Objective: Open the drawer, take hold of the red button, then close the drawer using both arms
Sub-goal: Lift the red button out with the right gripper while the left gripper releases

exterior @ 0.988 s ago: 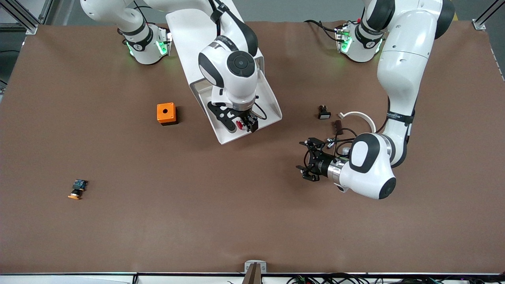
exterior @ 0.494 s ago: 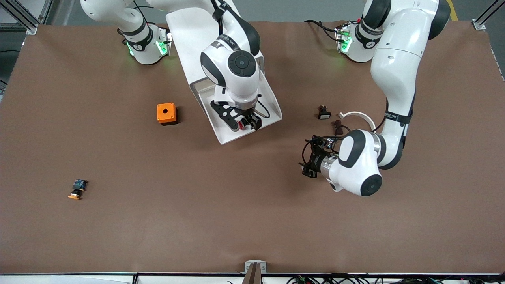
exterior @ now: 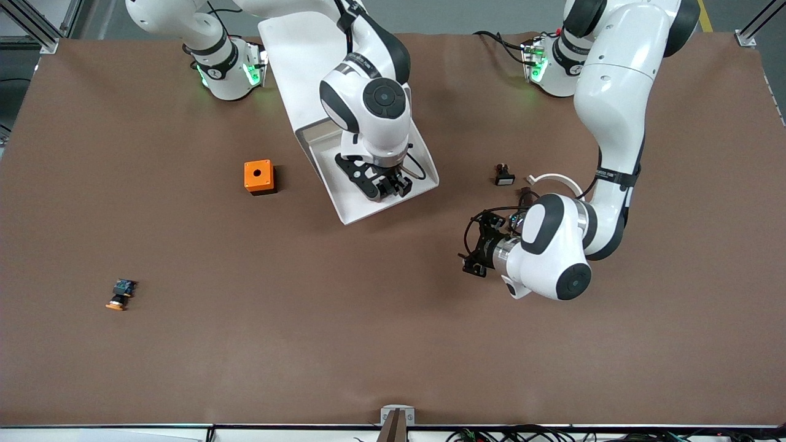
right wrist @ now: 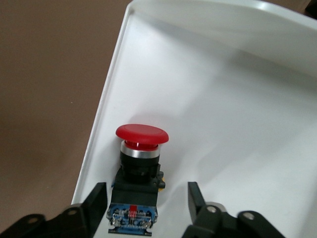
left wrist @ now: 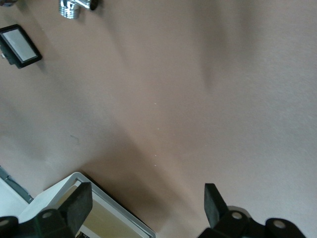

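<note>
Front view: the right arm's dark two-finger gripper (exterior: 388, 185) is pointing down into the pulled-out white plastic drawer tray (exterior: 424, 161), and the arm is folding steeply from its base so that the wrist is standing nearly vertical; the button is hidden under the gripper here; the left arm's dark gripper (exterior: 474, 258) is hanging low over bare brown table (exterior: 307, 344), slanting steeply down and aiming toward the right arm's end, with the elbow raised; this arm is waiting; an orange cube with a round hole (exterior: 258, 176) and a small orange-capped push button (exterior: 120, 295) are lying on the table.

Left wrist view: the left gripper's fingers (left wrist: 78, 208) are standing wide apart with nothing between them; a corner of the tray is showing.

Right wrist view: the small push button with a red round cap, black body and bluish back end (right wrist: 139, 171) is lying in the tray, close against its side wall; the right gripper's fingers (right wrist: 95, 202) are spread wide, flanking the body without touching; a good grasp probably calls for descending squarely, closing on the black body rather than the cap, and keeping the wall-side finger clear of the rim.
</note>
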Robot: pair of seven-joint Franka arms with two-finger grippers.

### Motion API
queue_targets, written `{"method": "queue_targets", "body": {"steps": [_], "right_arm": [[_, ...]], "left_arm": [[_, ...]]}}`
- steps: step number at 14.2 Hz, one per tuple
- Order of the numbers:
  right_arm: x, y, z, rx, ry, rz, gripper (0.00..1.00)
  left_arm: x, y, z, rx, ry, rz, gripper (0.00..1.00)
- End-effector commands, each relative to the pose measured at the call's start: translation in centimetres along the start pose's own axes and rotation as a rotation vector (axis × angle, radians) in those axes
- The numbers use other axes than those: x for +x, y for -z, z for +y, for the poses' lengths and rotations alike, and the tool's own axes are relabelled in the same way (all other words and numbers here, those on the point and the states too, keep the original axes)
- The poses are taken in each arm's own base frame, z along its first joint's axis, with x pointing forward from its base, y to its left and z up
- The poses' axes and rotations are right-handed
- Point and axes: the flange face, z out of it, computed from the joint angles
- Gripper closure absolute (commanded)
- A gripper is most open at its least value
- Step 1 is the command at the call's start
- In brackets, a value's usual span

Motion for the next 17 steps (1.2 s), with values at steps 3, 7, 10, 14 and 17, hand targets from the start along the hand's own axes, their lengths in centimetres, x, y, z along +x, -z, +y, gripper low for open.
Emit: {"method": "queue_targets", "body": {"steps": [3,7,10,14,17], "right_arm": [[-0.7,0.5,-0.5,0.010,0.031,-0.007,0.98],[1.6,4.5,-1.4,0.015,0.044,-0.038,1.00],[6.7,8.3,-1.0,-0.026,0.146,-0.054,1.00],[19.4,11.4,1.9,-0.025,0.339,-0.085,1.00],[27.4,10.3,4.3,-0.029,0.437,-0.098,1.00]], "left_arm": [[-5.0,-0.2,0.1,-0.095,-0.125,0.079,0.01],[-8.3,-1.5,0.1,-0.117,-0.430,0.223,0.01],[-10.0,-1.3,-0.1,-0.134,-0.643,0.248,0.01],[-14.7,-3.8,-0.7,-0.154,-0.781,0.280,0.01],[-19.9,-6.7,-2.5,-0.140,-0.864,0.351,0.01]]}}
